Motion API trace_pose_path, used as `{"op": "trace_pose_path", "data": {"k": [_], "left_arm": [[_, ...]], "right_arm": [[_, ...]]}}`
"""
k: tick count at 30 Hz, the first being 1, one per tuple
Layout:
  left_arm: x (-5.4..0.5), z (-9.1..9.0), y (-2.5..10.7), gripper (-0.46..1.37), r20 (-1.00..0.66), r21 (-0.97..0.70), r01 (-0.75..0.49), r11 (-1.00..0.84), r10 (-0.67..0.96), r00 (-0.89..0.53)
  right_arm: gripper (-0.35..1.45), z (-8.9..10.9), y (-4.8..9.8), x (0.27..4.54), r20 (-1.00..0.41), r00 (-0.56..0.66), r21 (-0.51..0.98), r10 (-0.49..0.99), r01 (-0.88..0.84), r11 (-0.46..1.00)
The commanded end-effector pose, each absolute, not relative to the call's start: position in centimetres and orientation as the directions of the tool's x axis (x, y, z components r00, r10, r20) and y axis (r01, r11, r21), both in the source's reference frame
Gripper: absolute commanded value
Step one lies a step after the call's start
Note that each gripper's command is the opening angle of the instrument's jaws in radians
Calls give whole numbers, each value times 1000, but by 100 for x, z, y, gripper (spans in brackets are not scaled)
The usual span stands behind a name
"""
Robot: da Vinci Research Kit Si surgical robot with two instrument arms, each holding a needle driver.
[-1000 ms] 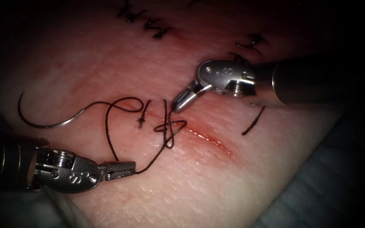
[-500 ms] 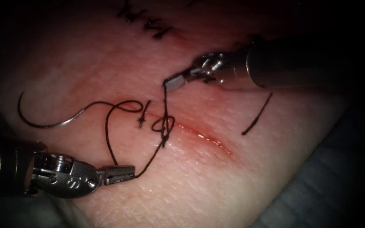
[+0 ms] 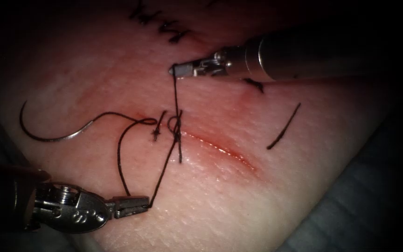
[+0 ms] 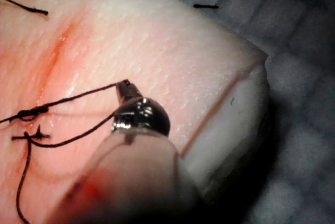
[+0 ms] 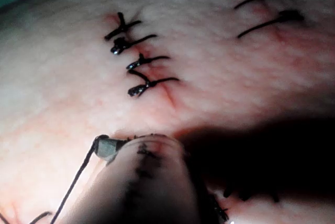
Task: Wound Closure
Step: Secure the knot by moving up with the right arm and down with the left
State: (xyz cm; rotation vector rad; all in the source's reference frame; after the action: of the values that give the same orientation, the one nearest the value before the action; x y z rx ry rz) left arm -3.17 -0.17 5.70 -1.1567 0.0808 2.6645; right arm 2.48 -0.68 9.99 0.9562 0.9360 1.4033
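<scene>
In the endoscope view my left tool sits at the lower left, left of the cut, jaws shut on the dark thread. My right tool comes in above the cut, jaws shut on the thread's other strand, which runs straight down to a small, still loose knot over the cut's left end. The curved needle lies free on the tissue's surface at far left, held by neither tool, its thread looping back toward the knot. The left wrist view has the left tool and the knot. The right wrist view has the right tool.
Rows of finished dark stitches cross the tissue behind the right tool, and the stitches appear again in the right wrist view. A loose cut piece of thread lies right of the cut. Red fluid lines the cut. The tissue's edge drops off at right.
The right tool has moved up and away from the cut with its strand. The open loops over the cut have shrunk, with one small loop still open. The left tool has shifted slightly downward.
</scene>
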Motion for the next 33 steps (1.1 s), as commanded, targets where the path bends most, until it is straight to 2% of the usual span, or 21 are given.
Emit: {"op": "trace_pose_path", "data": {"k": [1, 11, 22, 33], "left_arm": [[-318, 568, -21, -35, -727, -43, -234, -971, 191, -660], [-334, 548, -77, -35, -740, -62, -202, -977, 181, -648], [-325, 557, -124, -35, -716, -84, -168, -982, 177, -675], [-339, 568, -124, -35, -719, -98, -166, -981, 185, -670]], "right_arm": [[-35, 997, -68, 245, 36, -35, 932, 999, -360, -46], [-35, 992, -70, 234, 40, -76, 925, 996, -375, -66], [-35, 991, -58, 232, 43, -129, 913, 991, -397, -91], [-35, 990, -59, 231, 48, -188, 904, 981, -410, -123]]}}
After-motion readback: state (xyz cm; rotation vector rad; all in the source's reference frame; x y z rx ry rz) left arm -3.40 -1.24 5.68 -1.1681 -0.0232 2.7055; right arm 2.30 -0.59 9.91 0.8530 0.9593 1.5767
